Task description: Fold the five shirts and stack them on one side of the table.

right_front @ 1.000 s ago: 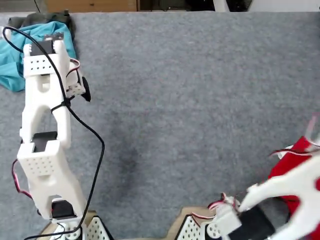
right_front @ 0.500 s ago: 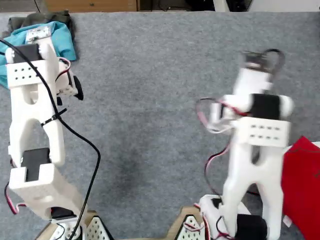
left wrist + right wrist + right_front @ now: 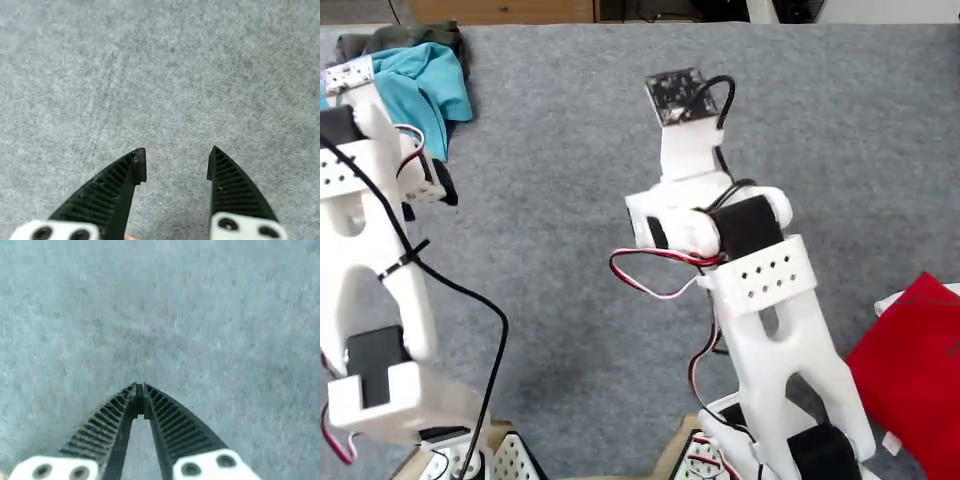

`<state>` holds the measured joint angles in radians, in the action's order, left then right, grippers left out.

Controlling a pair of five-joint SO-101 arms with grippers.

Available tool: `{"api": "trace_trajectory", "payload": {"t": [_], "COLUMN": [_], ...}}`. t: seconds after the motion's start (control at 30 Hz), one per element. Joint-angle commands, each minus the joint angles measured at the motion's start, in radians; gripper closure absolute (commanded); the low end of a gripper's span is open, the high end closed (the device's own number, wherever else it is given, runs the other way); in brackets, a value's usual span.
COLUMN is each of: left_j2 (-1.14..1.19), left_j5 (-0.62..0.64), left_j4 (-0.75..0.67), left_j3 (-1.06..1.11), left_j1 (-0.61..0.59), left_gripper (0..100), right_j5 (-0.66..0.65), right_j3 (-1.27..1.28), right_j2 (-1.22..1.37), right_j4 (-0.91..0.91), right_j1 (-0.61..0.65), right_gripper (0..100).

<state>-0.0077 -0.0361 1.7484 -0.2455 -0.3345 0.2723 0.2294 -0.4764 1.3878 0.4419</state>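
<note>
A crumpled teal shirt (image 3: 420,85) lies at the table's far left corner, on top of a dark shirt (image 3: 380,42). A folded red shirt (image 3: 918,370) rests at the near right edge. My left arm (image 3: 370,200) stands along the left side, its wrist just beside the teal shirt. In the left wrist view my left gripper (image 3: 176,162) is open over bare grey carpet. My right arm (image 3: 740,250) stretches up the middle of the table. Its gripper (image 3: 139,390) is shut, with nothing between the fingers, above bare carpet.
Grey carpet (image 3: 840,130) covers the whole table. A wooden cabinet stands beyond the far side. Red and black cables (image 3: 650,275) loop off the right arm.
My right arm has swung from the red shirt at the near right to the table's middle. The left arm has drifted left, uncovering more of the teal shirt.
</note>
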Motion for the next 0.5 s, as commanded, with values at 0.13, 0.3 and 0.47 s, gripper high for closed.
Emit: {"api": "trace_trajectory", "payload": {"t": [0.13, 0.3, 0.47], "left_j2": [-0.203, -0.386, -0.386], "left_j5": [-0.032, -0.035, -0.087], "left_j4": [0.009, -0.032, -0.187], "left_j3": [0.104, 0.152, 0.196], "left_j1": [-0.012, -0.092, -0.272], "left_gripper": [79, 79, 79], "right_j5": [-0.080, -0.143, -0.175], "right_j3": [0.004, -0.001, -0.004], "right_j2": [-0.039, -0.039, -0.033], "right_j4": [-0.044, 0.015, 0.006], "right_j1": [0.002, 0.002, -0.047], "right_gripper": [99.1, 99.1, 99.0]}}
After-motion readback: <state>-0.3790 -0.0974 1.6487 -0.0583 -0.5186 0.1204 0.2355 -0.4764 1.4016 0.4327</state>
